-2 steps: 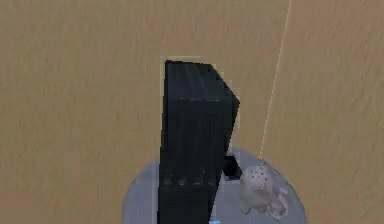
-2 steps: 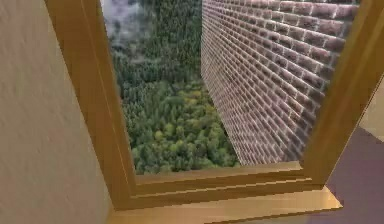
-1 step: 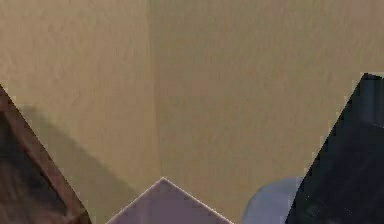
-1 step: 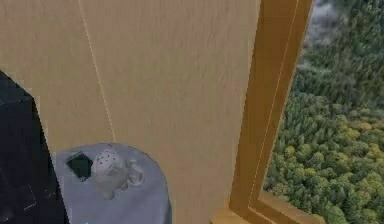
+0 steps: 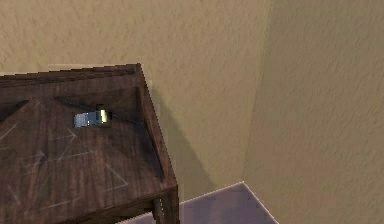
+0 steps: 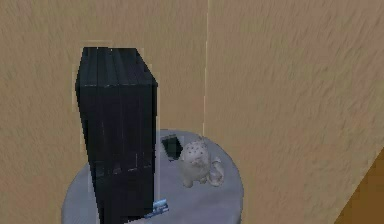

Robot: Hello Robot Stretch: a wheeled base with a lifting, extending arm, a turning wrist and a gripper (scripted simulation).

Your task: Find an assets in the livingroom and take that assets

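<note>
A small silvery-grey flat object [image 5: 92, 118] lies on a dark wooden table [image 5: 60, 170], toward its far right part, in the forward view. In the arm side view a tall black box [image 6: 118, 130] stands on a round grey table [image 6: 228, 205]. Right of the box sits a small white speckled figure [image 6: 195, 162] with a rounded body. A little grey-blue piece [image 6: 157, 210] lies at the box's foot.
Tan walls stand close behind both tables and meet in a corner [image 5: 262, 100] right of the wooden table. A strip of pale purple floor [image 5: 235, 205] runs between that table's right edge and the wall.
</note>
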